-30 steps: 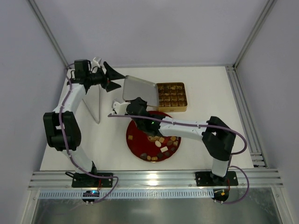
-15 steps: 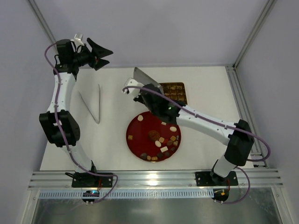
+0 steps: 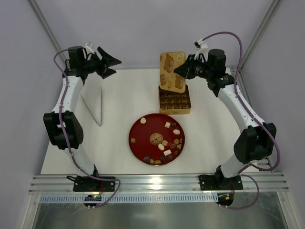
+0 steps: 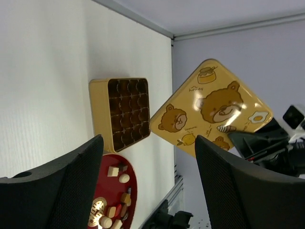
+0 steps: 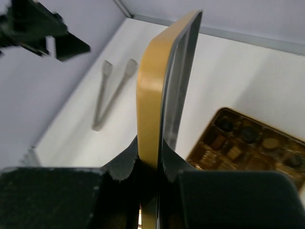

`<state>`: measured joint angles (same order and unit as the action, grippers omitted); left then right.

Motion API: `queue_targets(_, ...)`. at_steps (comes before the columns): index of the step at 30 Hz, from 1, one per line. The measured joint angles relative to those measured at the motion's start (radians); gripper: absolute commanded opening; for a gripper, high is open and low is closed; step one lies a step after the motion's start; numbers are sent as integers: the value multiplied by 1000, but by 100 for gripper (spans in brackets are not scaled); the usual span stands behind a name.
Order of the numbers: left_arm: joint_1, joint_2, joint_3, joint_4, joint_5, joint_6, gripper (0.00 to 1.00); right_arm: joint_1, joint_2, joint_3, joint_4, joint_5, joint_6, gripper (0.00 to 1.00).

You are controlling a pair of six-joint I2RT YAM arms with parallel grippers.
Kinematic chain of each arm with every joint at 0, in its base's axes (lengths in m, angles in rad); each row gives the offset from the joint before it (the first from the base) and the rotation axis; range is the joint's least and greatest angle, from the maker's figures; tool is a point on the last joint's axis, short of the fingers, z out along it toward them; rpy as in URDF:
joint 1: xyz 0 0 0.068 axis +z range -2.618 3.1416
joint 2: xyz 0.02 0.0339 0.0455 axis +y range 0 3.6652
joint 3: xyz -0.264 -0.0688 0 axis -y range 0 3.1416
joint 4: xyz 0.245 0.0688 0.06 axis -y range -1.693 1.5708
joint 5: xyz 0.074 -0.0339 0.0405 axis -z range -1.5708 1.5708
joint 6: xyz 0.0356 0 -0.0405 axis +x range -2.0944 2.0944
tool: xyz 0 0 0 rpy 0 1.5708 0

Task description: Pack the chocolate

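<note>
The chocolates (image 3: pixel 167 152), small brown and cream candies, lie scattered on the red plate (image 3: pixel 147 131) at the table's middle; they also show in the left wrist view (image 4: pixel 124 178). The gold grid tin (image 3: pixel 175 101) sits open behind the plate, and some of its cells hold candies (image 5: pixel 236 151). My right gripper (image 3: pixel 183 71) is shut on the yellow bear-printed lid (image 3: pixel 172 71) and holds it upright above the tin's far edge; its jaws pinch the lid's rim (image 5: pixel 157 95). My left gripper (image 3: pixel 107 64) is open and empty, raised at the back left.
Metal tongs (image 3: pixel 95 102) lie on the table left of the tin, below my left gripper, and show in the right wrist view (image 5: pixel 112 90). The plate (image 4: pixel 109 190), tin (image 4: pixel 121 112) and lid (image 4: pixel 214 109) show in the left wrist view. Walls and rails enclose the table.
My right arm swung from over the plate to the back right, carrying the lid from its tilt left of the tin to upright above it. My left gripper shifted slightly, still raised.
</note>
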<state>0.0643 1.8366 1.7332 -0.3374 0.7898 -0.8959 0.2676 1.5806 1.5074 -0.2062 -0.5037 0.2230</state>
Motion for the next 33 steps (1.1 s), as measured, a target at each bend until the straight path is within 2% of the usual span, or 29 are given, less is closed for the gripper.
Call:
queue_targets(3,-61,11,0,-24,-31,43,75,-91,71,-26,143,-204,209,4)
queue_targets(7,-150,51,0,-38,-61,87,75,-152,198,-58,285,-389,418,4)
queue_targets(17,-276,190,0,-35,-114,145,74,-229,463,-89,582,-632,769,4)
queue_targets(24,-317,253,3,-8,-125,149,74,-246,514,-84,634,-709,815,4)
queue_targets(27,-332,280,6,4,-127,150,73,-246,533,-69,574,-717,761,4)
queue_targets(33,-356,324,14,22,-127,150,73,-246,566,-8,342,-708,583,4)
